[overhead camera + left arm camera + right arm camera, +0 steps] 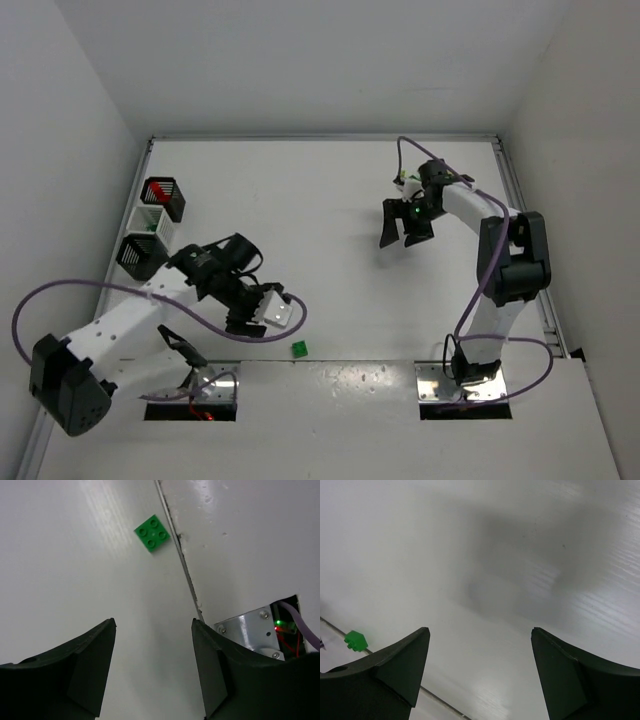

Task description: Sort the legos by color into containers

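A single green lego (299,349) lies flat on the table close to the front seam; the left wrist view shows it as a green lego (152,532), studs up. My left gripper (258,322) hovers a little up and left of it, and there the left gripper (153,622) is open with only bare table between its fingers. Over the right half of the table, far from the brick, my right gripper (404,238) hangs open and holds nothing. In its own view the right gripper (480,630) sees the green lego (355,640) small at the left edge. Three containers line the left wall: a black bin (163,198) with red inside, a white bin (150,222) and another black bin (141,254).
A raised front ledge (330,385) begins at a seam (182,565) right beside the lego. The arm's metal base plate (250,630) and purple cable (300,625) sit at the near left. Walls close in the table at the left, back and right.
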Tool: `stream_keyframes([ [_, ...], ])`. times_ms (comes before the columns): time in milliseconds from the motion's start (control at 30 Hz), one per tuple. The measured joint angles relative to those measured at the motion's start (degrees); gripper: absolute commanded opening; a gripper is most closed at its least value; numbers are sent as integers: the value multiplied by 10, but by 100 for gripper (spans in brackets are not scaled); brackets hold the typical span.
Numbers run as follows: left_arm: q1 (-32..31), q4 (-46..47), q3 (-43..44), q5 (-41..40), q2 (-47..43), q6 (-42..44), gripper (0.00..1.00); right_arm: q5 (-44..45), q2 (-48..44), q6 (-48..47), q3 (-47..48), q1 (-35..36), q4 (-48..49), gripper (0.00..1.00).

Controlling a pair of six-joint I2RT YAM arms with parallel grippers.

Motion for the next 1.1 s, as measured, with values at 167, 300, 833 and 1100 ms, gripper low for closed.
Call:
stream_keyframes([
  [167, -127, 35, 26, -18, 89, 41, 68, -17, -4, 0, 0, -18, 0, 83],
  [300, -222, 91, 41, -46, 138, 55, 68, -27, -4, -1, 0, -33, 0, 83],
  [833, -364, 180, 5, -126, 204, 126, 71, -67, -4, -7, 8, -44, -12, 83],
  [1100, -351, 200, -24, -156, 239, 169, 73, -71, -4, -7, 13, -45, -18, 83],
])
